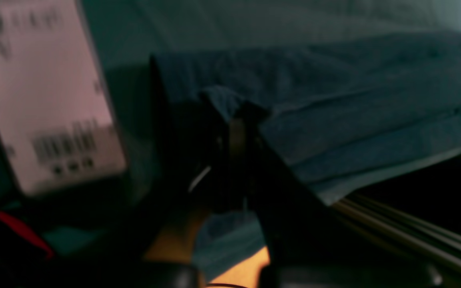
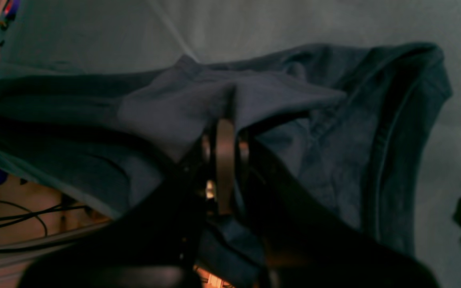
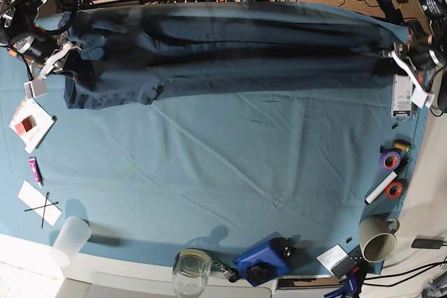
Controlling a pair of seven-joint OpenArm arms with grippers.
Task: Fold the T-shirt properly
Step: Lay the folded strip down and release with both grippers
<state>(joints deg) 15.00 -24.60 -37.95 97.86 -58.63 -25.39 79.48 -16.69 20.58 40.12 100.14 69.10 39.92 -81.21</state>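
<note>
a: start at your right gripper (image 2: 224,116). what's it doing?

b: its jaws are pinched tight on a fold of the t-shirt (image 2: 334,132), lifting the cloth into a small peak. a sleeve with a stitched hem hangs just beyond the fingers.

a: and the left gripper (image 1: 236,116)?

b: clamped down too, with a corner of the navy fabric caught between its tips. that view is blurred, so you can't read the seam there. a white barcode label (image 1: 50,92) sits close beside the arm.

a: where does the shirt lie overall?

b: from the base view the t-shirt (image 3: 230,50) is stretched in a long band along the far edge of the table cloth (image 3: 230,165), from one gripper to the other. its far side runs right along the table's back edge; near the right gripper the sleeve end spreads a little further onto the cloth.

a: how much room do you have?

b: the wide middle of the teal cloth in front of the shirt is bare. clutter keeps to the borders: purple tape roll (image 3: 389,160), orange tape roll (image 3: 394,189) and a mug (image 3: 377,239) along the left arm's side, a plastic cup (image 3: 68,240), a glass (image 3: 191,270) and a blue tool (image 3: 264,261) on the near edge, cards (image 3: 31,122) by the right arm.
</note>
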